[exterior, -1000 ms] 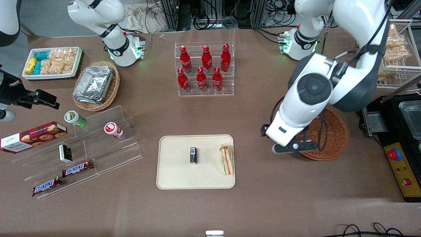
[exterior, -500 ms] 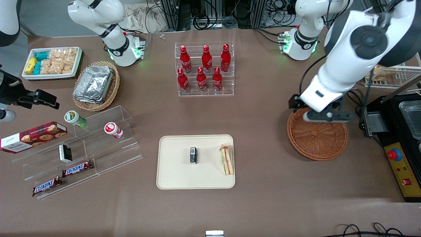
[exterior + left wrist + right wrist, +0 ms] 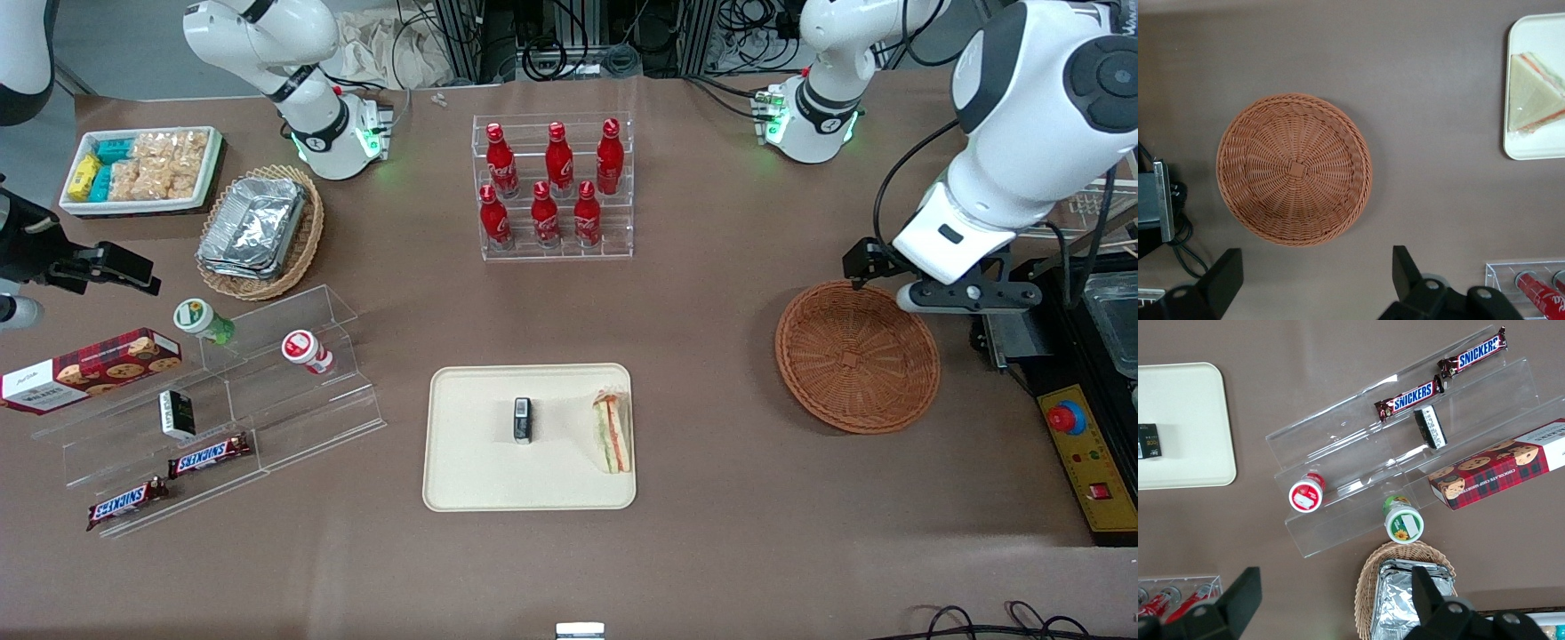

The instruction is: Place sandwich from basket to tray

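Lower centre of the front view: the tray [image 3: 471, 480], cream and low-rimmed, rests on the brown surface [image 3: 711, 551] and carries the sandwich [image 3: 612, 433] along the edge nearest the basket, with a small dark box [image 3: 523, 420] at mid-tray. The wrapped wedge lies flat, clear of the box. Judged from its look, it is light and soft, its clear wrap is slippery, and it crushes readily; a gentle hold across the bread faces near the thick end would suit. Right of centre: the basket [image 3: 857, 369], round reddish-brown wicker, holds nothing, so the transfer appears complete. Upper right: the end effector [image 3: 951, 296] hangs above the basket's rim with fingers [image 3: 1405, 267] spread apart and nothing between them.
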{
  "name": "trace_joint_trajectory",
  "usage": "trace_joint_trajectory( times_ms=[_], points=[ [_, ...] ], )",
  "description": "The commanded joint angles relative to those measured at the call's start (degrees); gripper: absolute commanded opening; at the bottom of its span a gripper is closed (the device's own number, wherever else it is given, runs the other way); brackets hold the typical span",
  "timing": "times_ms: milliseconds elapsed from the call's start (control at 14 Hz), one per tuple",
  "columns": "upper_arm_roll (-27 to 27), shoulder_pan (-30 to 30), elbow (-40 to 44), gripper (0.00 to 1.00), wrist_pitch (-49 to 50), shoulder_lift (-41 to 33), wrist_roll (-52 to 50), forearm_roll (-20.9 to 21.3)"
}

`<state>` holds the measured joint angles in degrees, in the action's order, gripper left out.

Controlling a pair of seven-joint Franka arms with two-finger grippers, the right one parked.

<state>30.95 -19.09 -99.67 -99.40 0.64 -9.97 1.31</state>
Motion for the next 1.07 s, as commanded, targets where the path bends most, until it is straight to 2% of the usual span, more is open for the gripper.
trace_joint_trajectory(
  times_ms=[0, 214, 429, 500, 571, 786, 857, 1000],
  points=[
    [0.51, -3.14, 3.86, 0.99, 1.22, 2.62, 0.83, 1.07],
    [0.51, -4.46, 3.78, 0.99, 3.25, 2.44, 4.07, 0.54],
    [0.86, -8.49, 4.13, 0.99, 3.42, 2.18, 5.93, 0.01],
    [0.51, -7.89, 4.22, 0.99, 3.51, 2.00, 6.02, -0.08],
    [-0.45, -5.80, 4.22, 0.99, 4.03, 2.09, 5.93, -0.16],
    [-17.72, 10.52, 4.22, 0.99, 4.13, 1.91, 5.93, -0.34],
    [-19.34, 12.83, 4.22, 0.99, 4.30, 1.91, 5.93, -0.34],
    [-19.35, 13.12, 4.22, 0.99, 3.87, 2.35, 5.93, -0.43]
  ],
)
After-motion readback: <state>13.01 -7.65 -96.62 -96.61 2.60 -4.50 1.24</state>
